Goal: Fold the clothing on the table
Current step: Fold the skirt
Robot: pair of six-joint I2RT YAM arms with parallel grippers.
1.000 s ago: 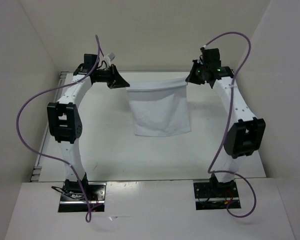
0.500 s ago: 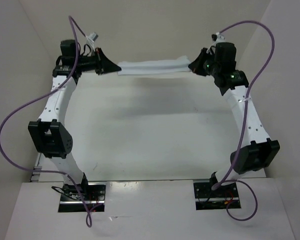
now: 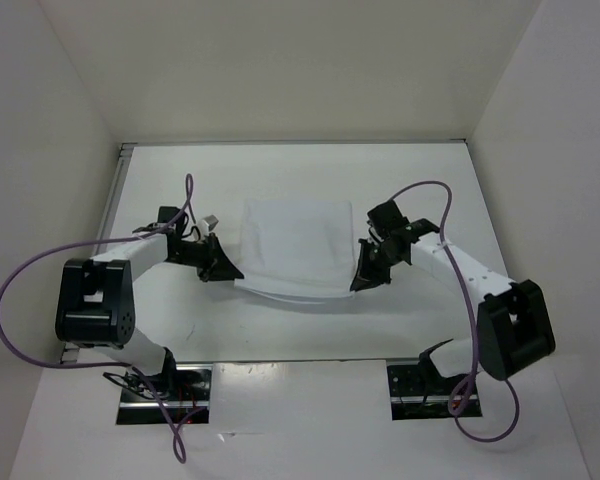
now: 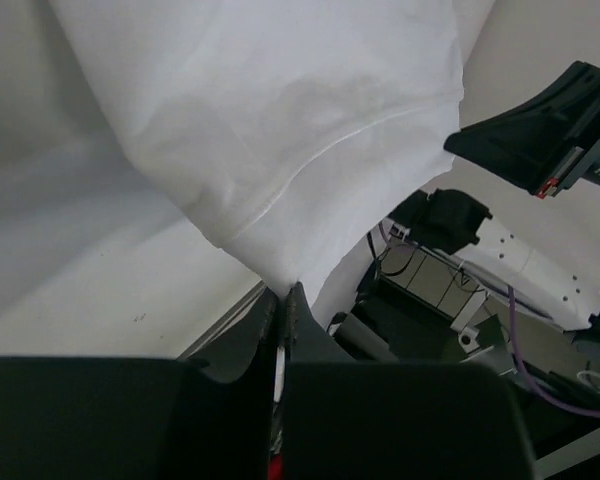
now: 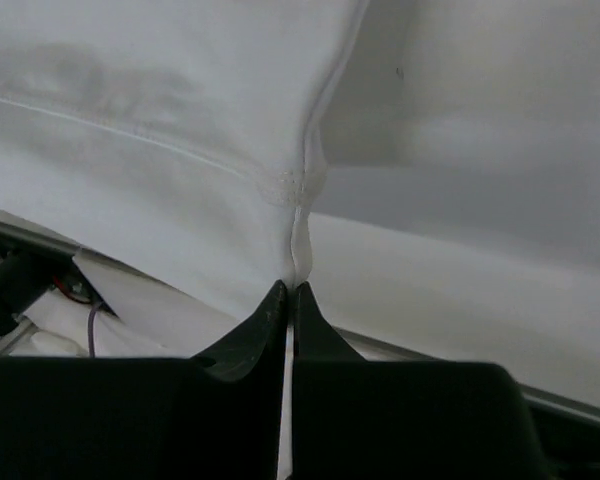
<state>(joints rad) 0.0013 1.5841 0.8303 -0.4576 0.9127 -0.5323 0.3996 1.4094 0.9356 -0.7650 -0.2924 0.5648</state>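
**Clothing pinched at both near corners**

On the left, the left gripper (image 3: 223, 270) is seen low over the table (image 3: 420, 180), its jaws pressed together on the near left corner of the clothing (image 3: 295, 240). From above, that grip is masked by the gripper's own dark body. In the left wrist view the hemmed corner is shown clamped right at the tips, with the fabric spreading away from them. In the middle, the clothing is laid out on the table, its near edge bowed in a curve between the two grippers. On the right, the right gripper (image 3: 360, 280) is closed on the near right corner. Only the right wrist view shows the stitched seam caught there.
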